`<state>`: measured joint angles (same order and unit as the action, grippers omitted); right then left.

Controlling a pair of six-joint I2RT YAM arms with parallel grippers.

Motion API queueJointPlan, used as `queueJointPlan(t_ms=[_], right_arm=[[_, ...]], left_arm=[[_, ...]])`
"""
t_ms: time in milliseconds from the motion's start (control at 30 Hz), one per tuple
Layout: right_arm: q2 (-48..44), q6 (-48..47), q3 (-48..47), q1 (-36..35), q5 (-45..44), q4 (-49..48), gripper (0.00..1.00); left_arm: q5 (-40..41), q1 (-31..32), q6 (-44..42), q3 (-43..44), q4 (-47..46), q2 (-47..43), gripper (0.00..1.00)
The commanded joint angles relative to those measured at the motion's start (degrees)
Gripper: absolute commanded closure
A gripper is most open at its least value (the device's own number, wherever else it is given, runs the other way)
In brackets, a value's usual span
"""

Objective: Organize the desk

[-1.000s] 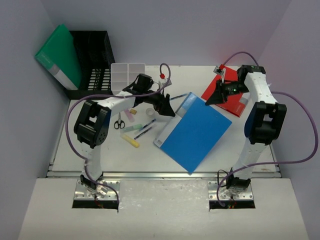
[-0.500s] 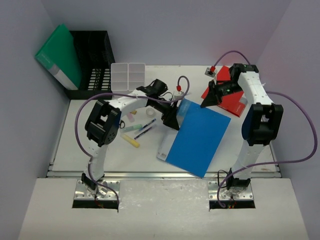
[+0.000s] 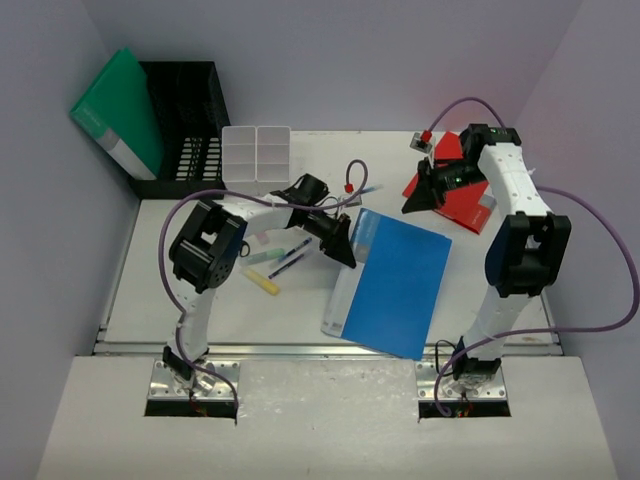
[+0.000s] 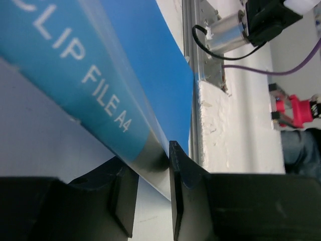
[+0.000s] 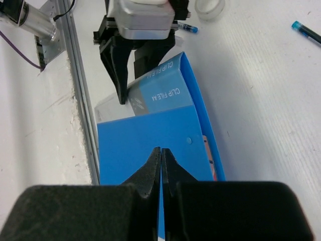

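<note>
Stretching beyond the arm bases (image 3: 190, 375), the large flat white desk (image 3: 200, 320) is carrying a flat blue plastic clip file (image 3: 400, 290) by its railed near edge. The left gripper (image 3: 347, 255) is pinching the file's spine. Farther back, the right gripper (image 5: 160, 153) is hovering clenched, empty.

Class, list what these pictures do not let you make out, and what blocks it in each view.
Top view: the right pincer covers part of the red folder.
Top view: the pens are too small to read any print.
Left wrist view: the blue clip file cuts across the frame, hiding most of the desk.
Every view: the file's contents, its cover being closed.
</note>
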<state>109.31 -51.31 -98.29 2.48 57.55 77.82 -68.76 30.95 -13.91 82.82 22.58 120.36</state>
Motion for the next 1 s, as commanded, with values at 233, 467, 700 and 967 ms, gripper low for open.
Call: queueJointPlan(t_ms=[233, 467, 700, 967], right_arm=[[-7.19, 2.85, 0.68, -0.11, 0.89, 3.12, 0.18], [-11.13, -0.80, -0.13, -0.28, 3.85, 2.15, 0.01], [-13.08, -0.96, -10.02, -1.50, 5.42, 5.33, 0.02], [-21.80, -4.31, -8.24, -5.60, -1.53, 3.07, 0.02]], left_arm=[[4.65, -1.33, 6.90, -9.99, -19.89, -19.18, 1.00], [6.33, -0.55, -2.04, -11.64, -13.83, -27.51, 1.00], [7.87, 0.35, -7.94, -10.67, -7.50, -29.50, 1.00], [10.08, 2.05, -10.10, -12.43, -7.13, -33.25, 1.00]])
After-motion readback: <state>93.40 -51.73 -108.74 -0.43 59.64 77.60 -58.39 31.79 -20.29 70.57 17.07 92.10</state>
